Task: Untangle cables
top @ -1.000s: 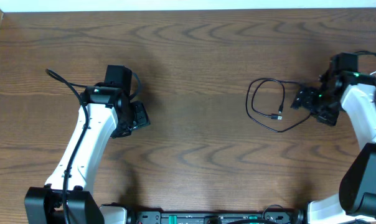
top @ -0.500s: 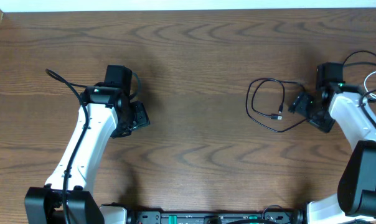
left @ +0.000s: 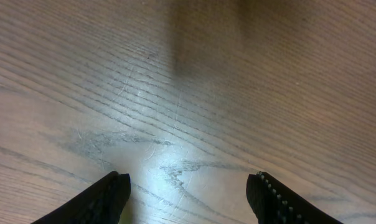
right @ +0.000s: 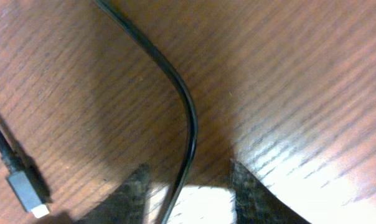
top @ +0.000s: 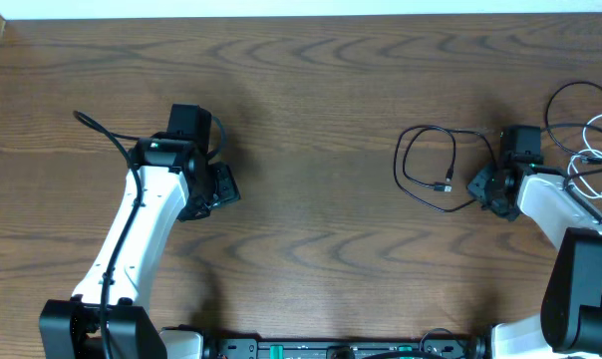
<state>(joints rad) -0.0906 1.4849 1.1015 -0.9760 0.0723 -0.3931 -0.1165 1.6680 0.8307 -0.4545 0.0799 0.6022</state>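
Overhead: on a wooden table (top: 321, 90), the left gripper (top: 221, 187) sat on the left half, well apart from every cable. A black cable (top: 398, 163) lay in a loose loop right of centre, its plug (top: 443, 186) inside the loop. The right gripper (top: 483, 186) was at the loop's right side. A white cable (top: 587, 157) and a second black cable (top: 550, 108) lay looped at the right edge.

Left wrist: the left gripper's fingers (left: 107, 198) stood wide apart over the wood, holding nothing.

Right wrist: the black cable curved down into the gap between the right gripper's fingers (right: 258, 200), which stood apart, wider than the cable. The plug lay at lower left.
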